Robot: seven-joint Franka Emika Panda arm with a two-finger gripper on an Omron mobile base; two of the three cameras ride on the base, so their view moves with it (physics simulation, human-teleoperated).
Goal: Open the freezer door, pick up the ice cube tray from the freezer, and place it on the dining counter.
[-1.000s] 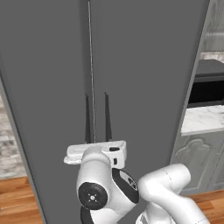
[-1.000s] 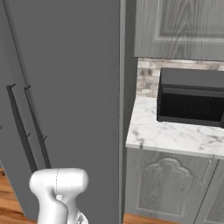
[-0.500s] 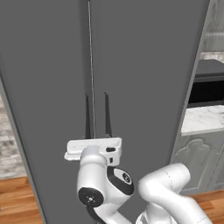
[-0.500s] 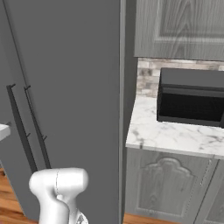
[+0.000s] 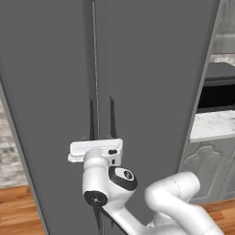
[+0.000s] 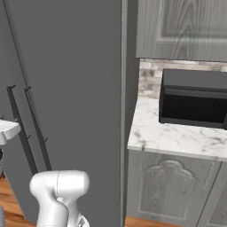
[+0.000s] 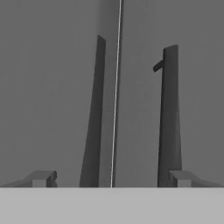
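While the freezer door (image 7: pixel 48 96) stands shut, claw (image 7: pixel 111 178) wide before its handle (image 7: pixel 92 131)

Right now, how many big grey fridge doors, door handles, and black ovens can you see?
Big grey fridge doors: 2, the freezer door and its twin door.
Door handles: 2, the freezer door's handle and the twin's handle.
Black ovens on the marble wall counter: 1, the microwave.
Total: 5
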